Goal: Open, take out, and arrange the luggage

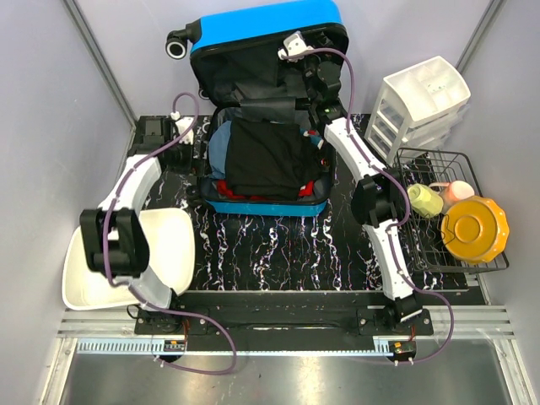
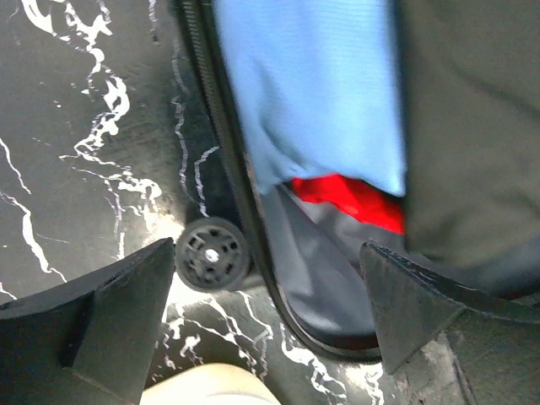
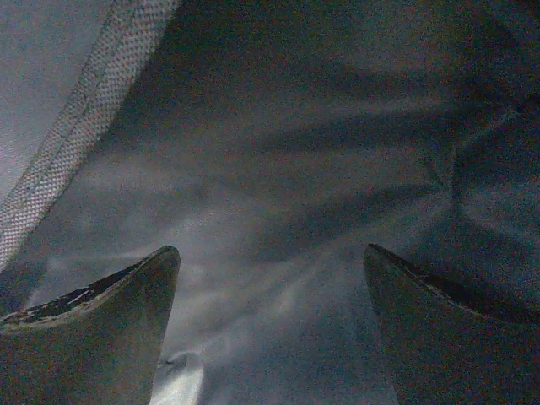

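Bright overhead view; wrist views dim, blurred

I see the luggage point(image 1: 261, 21) shell bright blue, its lining dark grey. Inside, I make out a black garment point(image 1: 266, 156), a light blue cloth point(image 2: 312, 84) and a red item point(image 2: 354, 198). The tabletop point(image 1: 253, 253) is black with white marble veins; the tub point(image 1: 177, 245) white, the plate point(image 1: 475, 228) yellow, the wire basket point(image 1: 422, 156) black

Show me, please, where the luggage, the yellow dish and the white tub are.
luggage point(image 1: 261, 25), top external view, on its raised blue lid.
yellow dish point(image 1: 474, 228), top external view, at its centre.
white tub point(image 1: 173, 243), top external view, on its bare inside.
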Controlling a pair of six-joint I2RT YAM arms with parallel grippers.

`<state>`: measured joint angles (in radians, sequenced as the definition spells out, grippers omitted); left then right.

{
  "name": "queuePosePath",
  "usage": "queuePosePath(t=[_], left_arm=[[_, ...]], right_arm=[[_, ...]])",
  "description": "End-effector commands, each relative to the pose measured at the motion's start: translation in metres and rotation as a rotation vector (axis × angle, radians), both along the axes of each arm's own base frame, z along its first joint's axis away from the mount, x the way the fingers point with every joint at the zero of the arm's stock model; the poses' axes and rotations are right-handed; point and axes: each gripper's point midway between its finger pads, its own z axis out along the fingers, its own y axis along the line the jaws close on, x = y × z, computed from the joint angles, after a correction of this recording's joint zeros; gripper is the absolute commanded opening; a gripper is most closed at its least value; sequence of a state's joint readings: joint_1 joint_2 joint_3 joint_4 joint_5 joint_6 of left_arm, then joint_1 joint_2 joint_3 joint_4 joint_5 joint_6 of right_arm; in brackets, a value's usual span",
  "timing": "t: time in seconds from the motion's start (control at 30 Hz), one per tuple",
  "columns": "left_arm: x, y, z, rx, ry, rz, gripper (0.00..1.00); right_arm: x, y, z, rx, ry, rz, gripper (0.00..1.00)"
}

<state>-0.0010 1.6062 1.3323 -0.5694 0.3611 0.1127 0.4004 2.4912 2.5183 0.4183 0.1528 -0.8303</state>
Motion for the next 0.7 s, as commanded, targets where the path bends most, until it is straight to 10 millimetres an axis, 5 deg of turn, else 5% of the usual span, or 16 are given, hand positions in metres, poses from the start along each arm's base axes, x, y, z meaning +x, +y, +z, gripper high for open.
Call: queuePosePath(t=[0.0, 0.13, 0.27, 0.47, 0.67], left_arm=[[0.038, 0.022, -0.006, 0.082, 0.001, 0.087, 0.88], [0.044, 0.018, -0.037, 0.081, 0.079, 0.033, 0.74], [0.013, -0.007, -0.057, 0.088, 0.176, -0.121, 0.42], [-0.048, -0.006, -0.076, 0.128, 0.241, -0.249, 0.03], [-0.089, 0.008, -0.083, 0.220, 0.248, -0.354, 0.00]], right_arm=[[-0.017, -0.023, 0.045, 0.043, -0.072, -0.034, 1.00], [-0.017, -0.027, 0.047, 0.044, -0.073, -0.043, 1.00], [-0.021, -0.028, 0.052, 0.044, -0.078, -0.041, 1.00], [-0.029, -0.032, 0.061, 0.046, -0.074, -0.039, 1.00], [-0.038, -0.034, 0.070, 0.057, -0.074, -0.028, 1.00]])
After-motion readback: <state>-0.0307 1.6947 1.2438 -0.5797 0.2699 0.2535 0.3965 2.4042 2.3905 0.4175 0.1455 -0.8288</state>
